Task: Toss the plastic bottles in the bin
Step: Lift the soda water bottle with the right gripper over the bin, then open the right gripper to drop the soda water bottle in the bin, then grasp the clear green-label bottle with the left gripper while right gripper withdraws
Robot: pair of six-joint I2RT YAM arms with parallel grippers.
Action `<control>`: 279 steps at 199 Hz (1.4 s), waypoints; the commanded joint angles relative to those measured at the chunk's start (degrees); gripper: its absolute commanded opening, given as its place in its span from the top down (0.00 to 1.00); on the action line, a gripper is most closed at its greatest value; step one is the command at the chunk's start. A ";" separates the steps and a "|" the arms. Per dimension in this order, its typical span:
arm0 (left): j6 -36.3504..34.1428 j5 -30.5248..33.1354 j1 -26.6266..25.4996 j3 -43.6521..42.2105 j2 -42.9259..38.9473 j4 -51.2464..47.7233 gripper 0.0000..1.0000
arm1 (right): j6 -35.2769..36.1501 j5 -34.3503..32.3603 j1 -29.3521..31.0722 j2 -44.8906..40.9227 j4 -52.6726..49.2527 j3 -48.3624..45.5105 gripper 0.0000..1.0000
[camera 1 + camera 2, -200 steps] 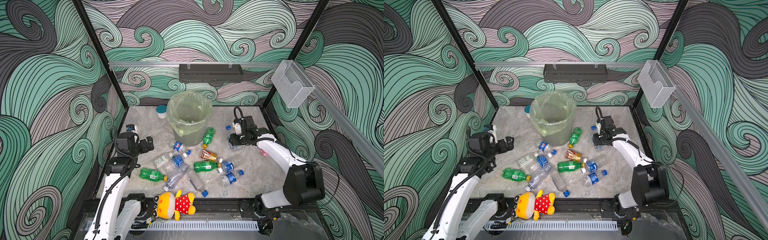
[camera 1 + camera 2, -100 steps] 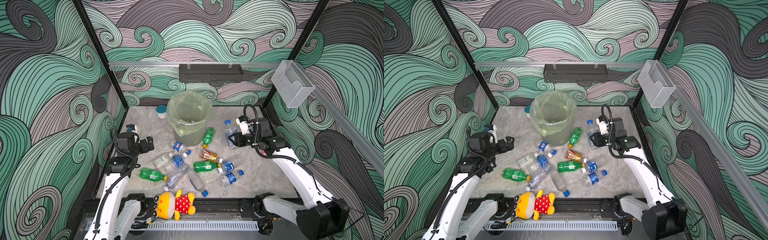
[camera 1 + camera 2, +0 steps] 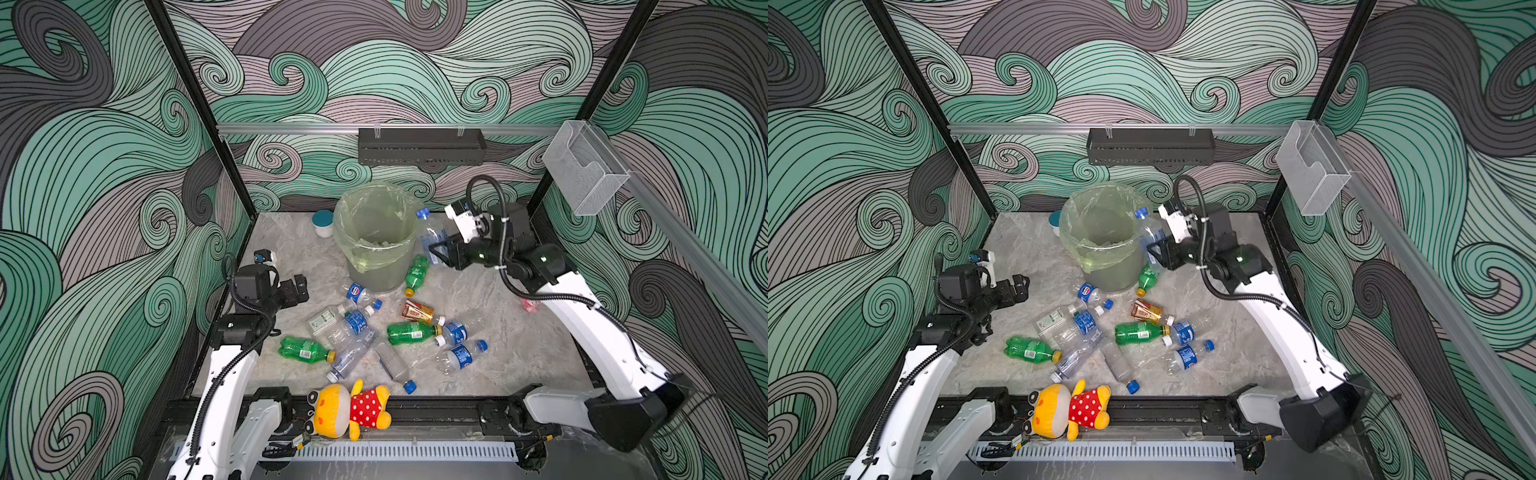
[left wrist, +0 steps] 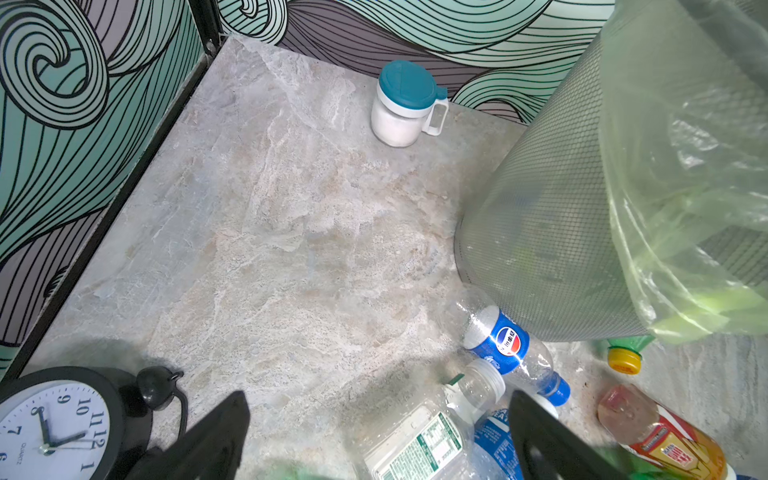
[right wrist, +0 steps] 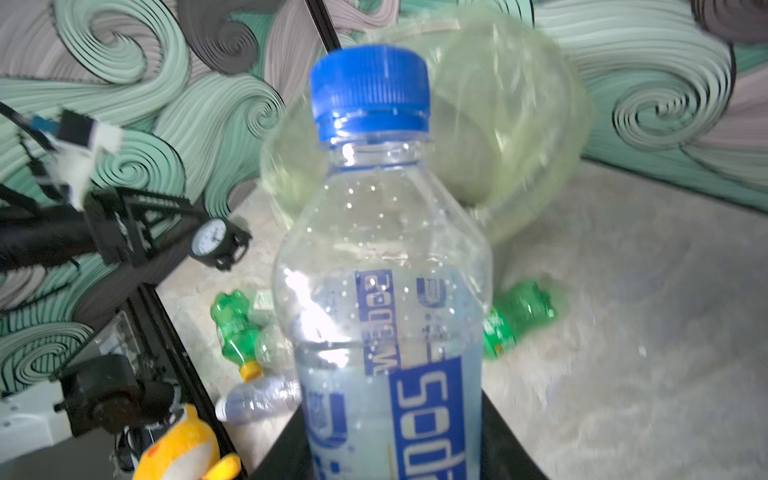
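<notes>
The right tool (image 3: 438, 249) is clenched low on the body of a clear blue-capped bottle (image 3: 428, 232), which it holds cap-up in the air just to the right of the bin (image 3: 376, 276), about level with the rim. From the top views it cannot be told whether any of the bottle is over the mouth yet.

The main hazard appears to be an early release. The bottle would then drop outside the bin, onto the counter (image 3: 519, 353) beside the green bottle (image 3: 416, 272) lying against the bin's right side.

A low sideways approach could also catch the rim. That might snag the loose yellow-green liner (image 3: 374, 195) or shove the lightweight bin.

The wrist view shows thin, glossy plastic gripped well below the cap (image 5: 370, 87). A fast swing could therefore let the bottle pivot or slip in the jaws.

The left tool (image 3: 300, 287) hangs released at the left, above the counter. The other bottles (image 3: 357, 328) lie scattered on the counter in front of the bin.
</notes>
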State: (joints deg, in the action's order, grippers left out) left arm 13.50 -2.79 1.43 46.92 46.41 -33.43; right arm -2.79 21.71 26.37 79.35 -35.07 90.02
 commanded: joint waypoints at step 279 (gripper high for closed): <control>-34.78 -6.56 -14.07 4.68 19.41 -9.35 0.15 | -11.67 -15.83 -5.97 -23.19 14.15 -37.72 0.00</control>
State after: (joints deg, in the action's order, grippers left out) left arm -18.26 -11.14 -9.58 52.01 63.20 -43.86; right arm -12.12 5.93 20.64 56.53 -22.83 53.30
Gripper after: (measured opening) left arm 0.845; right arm 0.996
